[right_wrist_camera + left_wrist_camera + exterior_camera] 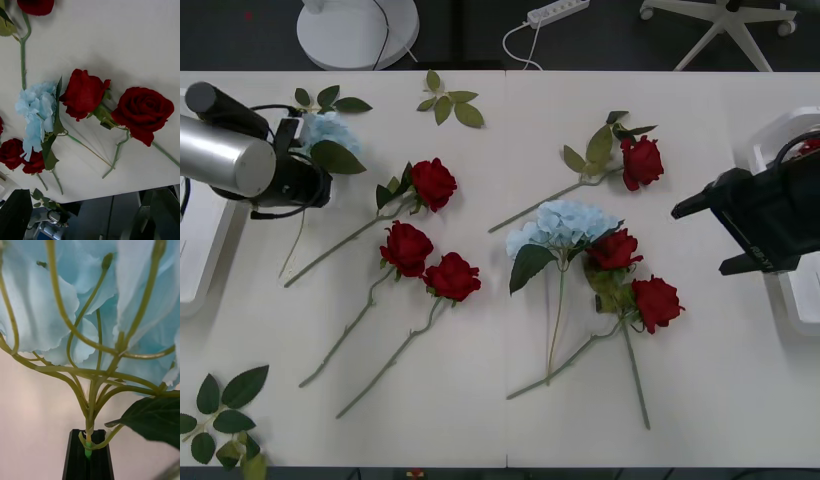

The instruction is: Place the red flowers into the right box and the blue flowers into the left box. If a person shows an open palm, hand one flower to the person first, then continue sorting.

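My left gripper point(318, 186) is at the table's left side, shut on the stem of a blue flower point(330, 132). The left wrist view looks up that stem into its pale petals point(75, 307), with a black finger point(88, 459) beneath. A second blue flower point(565, 225) lies mid-table, beside two red flowers point(615, 249) point(656, 301). Another red flower point(641, 162) lies farther back. Three more red flowers point(434, 183) point(407, 247) point(453, 276) lie left of centre. My right gripper point(700, 238) hangs open beside the right box point(778, 132). The left box point(198, 272) sits at the left edge.
Loose green leaf sprigs lie at the back point(448, 103), behind the left arm point(328, 99) and at the front left corner point(225, 415). A bit of red point(810, 147) shows inside the right box. The table's front middle is bare.
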Tool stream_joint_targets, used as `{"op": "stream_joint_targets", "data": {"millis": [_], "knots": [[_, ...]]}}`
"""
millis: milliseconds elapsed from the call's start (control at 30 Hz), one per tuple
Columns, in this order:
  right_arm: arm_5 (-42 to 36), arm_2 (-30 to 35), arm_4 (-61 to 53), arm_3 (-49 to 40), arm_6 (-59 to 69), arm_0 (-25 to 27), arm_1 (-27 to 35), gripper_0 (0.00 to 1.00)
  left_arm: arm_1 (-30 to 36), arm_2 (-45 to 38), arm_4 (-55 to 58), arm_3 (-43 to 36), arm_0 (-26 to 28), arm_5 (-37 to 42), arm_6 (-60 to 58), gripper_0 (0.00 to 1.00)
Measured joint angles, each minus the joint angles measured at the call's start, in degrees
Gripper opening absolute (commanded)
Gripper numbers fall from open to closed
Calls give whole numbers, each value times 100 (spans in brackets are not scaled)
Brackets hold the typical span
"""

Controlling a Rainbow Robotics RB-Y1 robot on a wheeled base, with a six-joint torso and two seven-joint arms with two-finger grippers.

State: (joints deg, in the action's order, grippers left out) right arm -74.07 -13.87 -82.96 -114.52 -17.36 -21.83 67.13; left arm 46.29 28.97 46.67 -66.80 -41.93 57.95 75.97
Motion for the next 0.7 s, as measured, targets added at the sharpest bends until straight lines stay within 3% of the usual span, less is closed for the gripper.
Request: {"op": "stream_joint_targets", "data": {"millis": [167, 367, 533, 700], "knots": [[196, -445, 609, -592, 552, 0, 23, 92, 661, -829, 18, -884, 1, 1330, 0, 0], [377, -1132, 1373, -921, 1427, 0, 18, 93, 1434, -1660, -16, -1126, 5, 2269, 1, 0], [390, -1664, 2234, -1085, 1688, -3, 8, 93, 1828, -1848, -654, -1128, 200, 2264, 47, 0], [487, -2527, 3002, -1126, 1838, -151, -73, 92, 1961, -1893, -1225, -1132, 835, 1407, 280, 0]]}}
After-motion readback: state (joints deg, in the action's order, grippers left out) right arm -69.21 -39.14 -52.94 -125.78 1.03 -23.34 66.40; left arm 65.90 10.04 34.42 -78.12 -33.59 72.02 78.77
